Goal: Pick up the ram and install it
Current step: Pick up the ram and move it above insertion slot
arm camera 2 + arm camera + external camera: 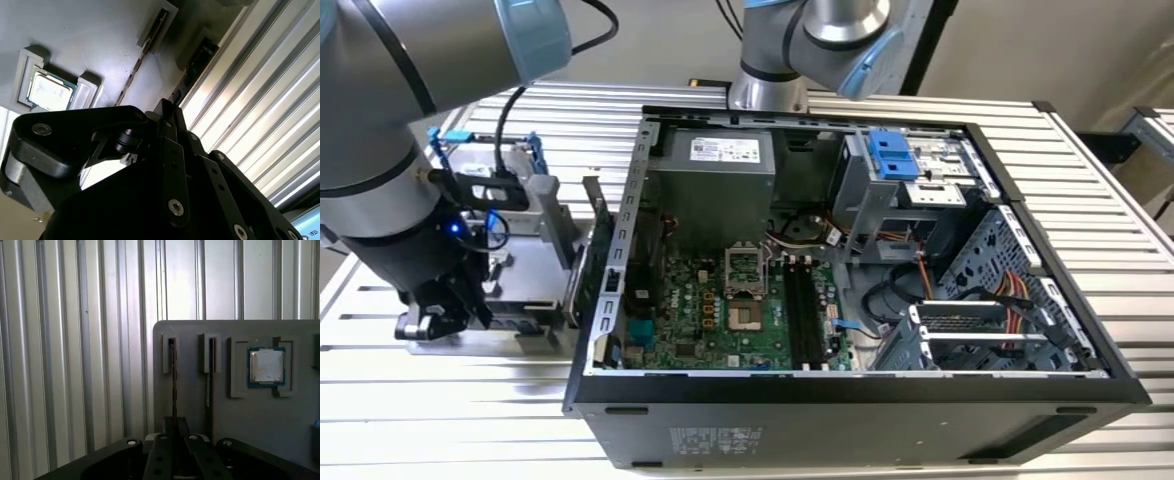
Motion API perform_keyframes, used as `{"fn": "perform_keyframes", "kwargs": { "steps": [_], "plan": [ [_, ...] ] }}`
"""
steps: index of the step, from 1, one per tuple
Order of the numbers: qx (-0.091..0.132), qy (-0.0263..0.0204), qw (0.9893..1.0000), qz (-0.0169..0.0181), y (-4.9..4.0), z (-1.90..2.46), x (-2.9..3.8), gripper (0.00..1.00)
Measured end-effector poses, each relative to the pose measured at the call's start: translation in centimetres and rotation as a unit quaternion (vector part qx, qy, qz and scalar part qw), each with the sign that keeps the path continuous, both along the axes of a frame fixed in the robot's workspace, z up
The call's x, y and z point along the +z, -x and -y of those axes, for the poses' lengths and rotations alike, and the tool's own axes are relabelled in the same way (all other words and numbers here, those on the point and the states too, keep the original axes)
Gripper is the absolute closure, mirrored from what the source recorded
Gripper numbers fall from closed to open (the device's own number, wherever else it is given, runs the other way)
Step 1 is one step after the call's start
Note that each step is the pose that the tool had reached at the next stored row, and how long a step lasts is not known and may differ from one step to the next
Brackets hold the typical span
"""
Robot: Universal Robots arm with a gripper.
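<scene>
The ram (173,385) stands on edge in the outermost slot of a grey holder plate (240,420), close to the plate's edge. It looks thin and dark, and in the second wrist view the ram (192,70) runs straight down to my fingertips. My gripper (174,427) has its black fingers drawn together with the stick's edge between them. In the exterior view the gripper (434,318) hangs low over the holder (520,300), at the exterior view's left beside the open computer case (627,250). The motherboard's long black memory slots (803,305) lie inside the case.
A second stick (210,375) stands in the neighbouring slot, and a square silver processor chip (266,366) sits in a recess beyond it. The holder rests on a ribbed metal table (75,365). Another arm's base (767,90) stands behind the case.
</scene>
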State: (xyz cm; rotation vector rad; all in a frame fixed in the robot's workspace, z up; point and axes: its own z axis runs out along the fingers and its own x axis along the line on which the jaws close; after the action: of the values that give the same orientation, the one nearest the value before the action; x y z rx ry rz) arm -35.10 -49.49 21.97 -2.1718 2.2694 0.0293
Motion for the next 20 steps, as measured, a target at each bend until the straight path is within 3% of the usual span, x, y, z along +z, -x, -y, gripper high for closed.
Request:
{"fn": "perform_keyframes", "kwargs": {
  "steps": [20],
  "plan": [
    [0.000, 0.0000, 1.0000, -0.0001, 0.00, 0.00, 1.87, 1.00]
  ]
}}
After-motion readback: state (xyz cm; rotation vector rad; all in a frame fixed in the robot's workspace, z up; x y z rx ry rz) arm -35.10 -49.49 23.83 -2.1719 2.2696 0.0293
